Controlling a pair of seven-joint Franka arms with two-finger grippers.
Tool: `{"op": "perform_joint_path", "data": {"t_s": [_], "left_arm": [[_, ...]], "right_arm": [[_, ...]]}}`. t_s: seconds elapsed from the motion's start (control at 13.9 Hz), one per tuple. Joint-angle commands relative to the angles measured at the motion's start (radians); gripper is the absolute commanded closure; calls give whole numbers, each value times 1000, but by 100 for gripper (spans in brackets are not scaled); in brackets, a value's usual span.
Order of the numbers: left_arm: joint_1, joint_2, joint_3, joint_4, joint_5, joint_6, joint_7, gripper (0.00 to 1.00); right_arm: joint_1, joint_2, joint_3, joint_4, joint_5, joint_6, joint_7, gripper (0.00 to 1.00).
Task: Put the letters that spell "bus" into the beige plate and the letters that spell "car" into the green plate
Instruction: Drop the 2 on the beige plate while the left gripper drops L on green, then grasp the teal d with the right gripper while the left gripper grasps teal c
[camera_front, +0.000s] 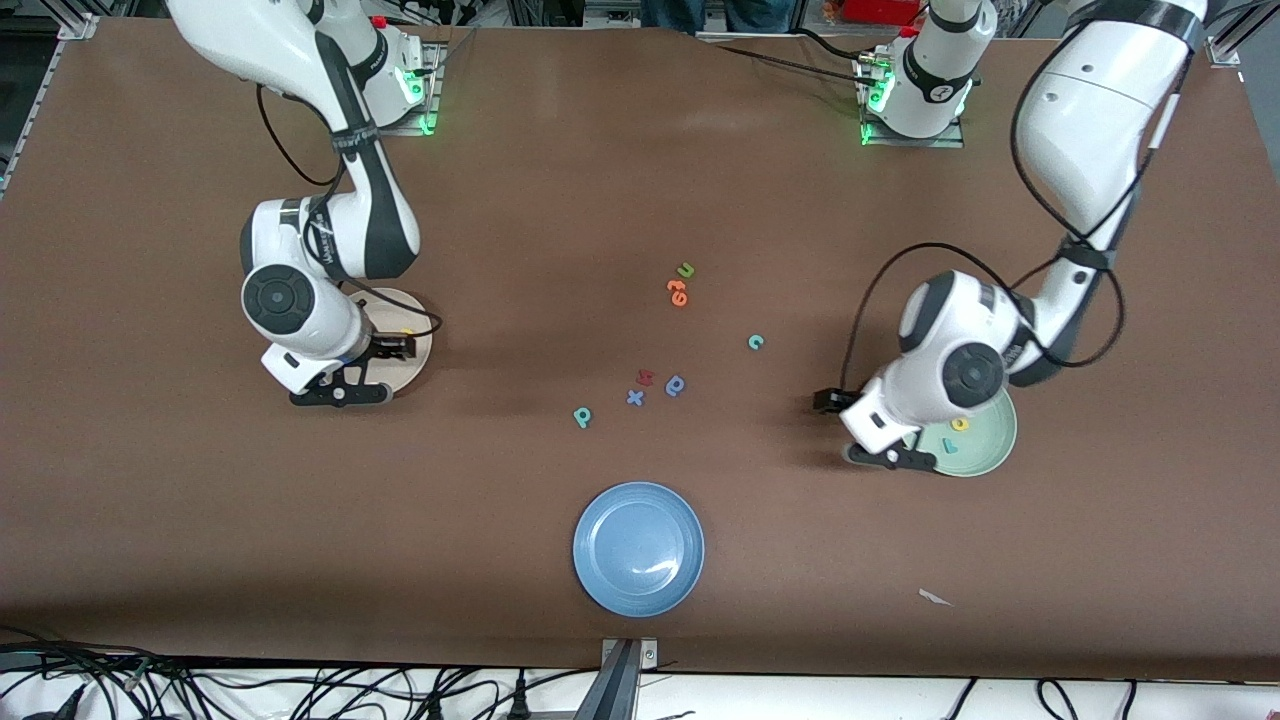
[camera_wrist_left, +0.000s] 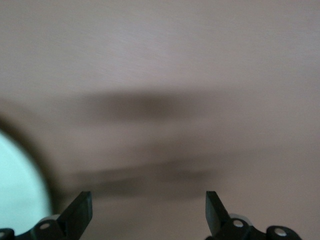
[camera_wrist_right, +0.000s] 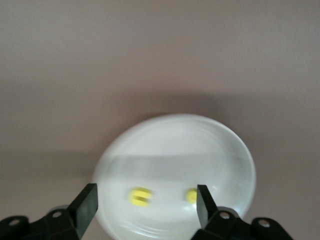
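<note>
Now both grippers hang open at their plates.
Left gripper (camera_wrist_left: 148, 212) by the green plate (camera_front: 985, 455); right gripper (camera_wrist_right: 146, 205) over the beige plate (camera_wrist_right: 230, 145), which holds two yellow letters (camera_wrist_right: 140, 196).

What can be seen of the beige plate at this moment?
The beige plate is round, shallow and glossy, like glazed ceramic, with a low raised rim. It sits flat on the brown table toward the right arm's end. Two small yellow letters lie inside it, apart from each other; their shapes are too blurred to read. The right gripper hangs over the plate with its fingers open, holding nothing. In the front view the right arm covers much of the plate.
</note>
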Motion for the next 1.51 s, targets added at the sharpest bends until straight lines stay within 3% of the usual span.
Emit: {"op": "perform_joint_path", "data": {"t_s": [0.0,0.14,0.29,0.58,0.87,1.23,1.44], "left_arm": [[-24,-100,-26,-176,-10,100,-184,0],[-105,-102,-24,-183,3,105,-326,0],[-138,-102,-27,-196,64,105,-444,1],[-190,-100,-28,-220,130,108,-568,7],[-202,-102,-28,-254,173,140,-618,17],[-213,-96,-28,-260,225,155,-688,41],[-216,-96,-28,-262,227,155,-702,50]], "right_arm": [[8,67,68,157,7,-25,118,12],[7,142,128,272,36,-23,193,13],[8,239,160,388,149,-11,308,13],[8,418,208,576,167,45,363,15],[10,474,257,585,168,148,406,24],[54,503,254,578,153,148,411,25],[56,507,251,578,133,150,408,31]]}}
